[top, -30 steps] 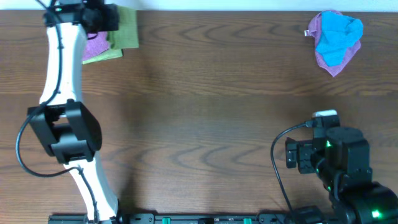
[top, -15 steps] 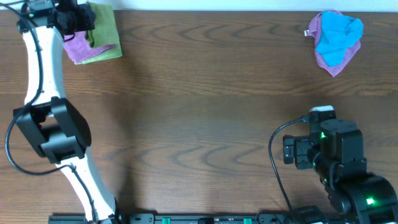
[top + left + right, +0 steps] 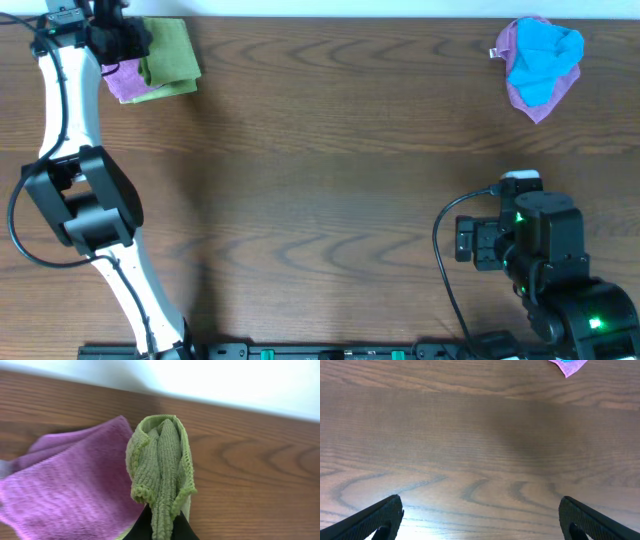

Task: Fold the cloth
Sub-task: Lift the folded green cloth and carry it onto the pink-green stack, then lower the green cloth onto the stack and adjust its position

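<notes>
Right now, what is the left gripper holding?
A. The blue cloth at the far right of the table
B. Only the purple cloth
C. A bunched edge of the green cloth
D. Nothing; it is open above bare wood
C: in the left wrist view the left gripper is shut on a bunched fold of the green cloth, with the purple cloth lying beside it, not between the gripper's fingers.

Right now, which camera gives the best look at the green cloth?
The left wrist view: the green cloth sits close up in the middle, bunched and pinched in the left gripper, against a purple cloth. The overhead view shows it only small, at the picture's upper left. The right wrist view does not show it at all.
</notes>
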{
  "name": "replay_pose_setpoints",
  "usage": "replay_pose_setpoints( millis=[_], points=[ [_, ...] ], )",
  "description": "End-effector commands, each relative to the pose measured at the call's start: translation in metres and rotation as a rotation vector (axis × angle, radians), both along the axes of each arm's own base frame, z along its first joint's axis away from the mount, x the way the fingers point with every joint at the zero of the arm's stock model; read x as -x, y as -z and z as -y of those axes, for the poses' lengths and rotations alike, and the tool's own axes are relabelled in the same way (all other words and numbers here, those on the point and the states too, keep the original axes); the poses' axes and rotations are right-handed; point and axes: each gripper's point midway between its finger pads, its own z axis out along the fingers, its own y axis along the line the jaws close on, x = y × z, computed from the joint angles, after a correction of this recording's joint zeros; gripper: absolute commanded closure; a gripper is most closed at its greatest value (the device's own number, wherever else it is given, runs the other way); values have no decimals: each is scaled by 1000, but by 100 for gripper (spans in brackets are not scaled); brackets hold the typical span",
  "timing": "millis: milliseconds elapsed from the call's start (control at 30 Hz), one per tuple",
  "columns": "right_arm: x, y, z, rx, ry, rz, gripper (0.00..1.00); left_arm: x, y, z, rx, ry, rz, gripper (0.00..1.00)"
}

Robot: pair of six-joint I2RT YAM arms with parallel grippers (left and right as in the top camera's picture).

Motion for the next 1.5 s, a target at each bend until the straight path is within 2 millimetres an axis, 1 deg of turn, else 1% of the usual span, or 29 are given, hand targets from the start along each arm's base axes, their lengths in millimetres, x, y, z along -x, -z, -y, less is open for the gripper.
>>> replay_pose_setpoints(
  millis=[0, 167, 367, 533, 633, 733, 833, 900, 933, 967, 1000, 1033, 1100, 1300, 1367, 1433, 1467],
  points=[
    [-1, 0, 4, -7, 34, 3, 1, -2, -9, -17, -29, -27, 26, 94],
    [-1, 0, 4, -12, 40, 3, 1, 0, -6, -33, -60, -69, 14, 94],
    [-1, 0, 4, -23, 54, 4, 1, 0, 13, -52, -124, -131, -25, 94],
    [-1, 0, 4, -24, 55, 4, 1, -8, 19, -57, -147, -129, -4, 94],
    [-1, 0, 4, -29, 61, 3, 1, -9, 21, -67, -198, -151, -5, 94],
    [0, 1, 4, -39, 75, 1, 1, -7, 29, -78, -263, -175, -31, 94],
    [0, 0, 5, -45, 94, 4, 1, -4, 39, -89, -310, -211, -60, 86],
    [0, 0, 6, -49, 105, 5, 1, -4, 45, -96, -338, -236, -75, 69],
    [0, 0, 6, -51, 108, 6, 1, -4, 48, -99, -349, -246, -81, 53],
    [0, 0, 6, -54, 111, 6, 1, -4, 50, -102, -359, -256, -85, 46],
    [0, 0, 6, -54, 111, 6, 1, -3, 53, -105, -373, -268, -91, 46],
    [0, 0, 6, -57, 114, 6, 1, -3, 55, -109, -390, -284, -100, 43],
    [0, 0, 6, -60, 117, 6, 1, -1, 56, -117, -410, -330, -107, 35],
    [0, 0, 6, -61, 118, 7, 1, 7, 43, -154, -523, -550, -107, 26],
    [0, 0, 6, -61, 118, 7, 1, 9, 40, -158, -550, -574, -110, 26],
    [-1, 0, 6, -61, 118, 7, 1, 9, 36, -155, -552, -573, -107, 27],
    [-1, 0, 6, -61, 118, 9, 1, 8, 31, -151, -552, -569, -97, 27]
  ],
)
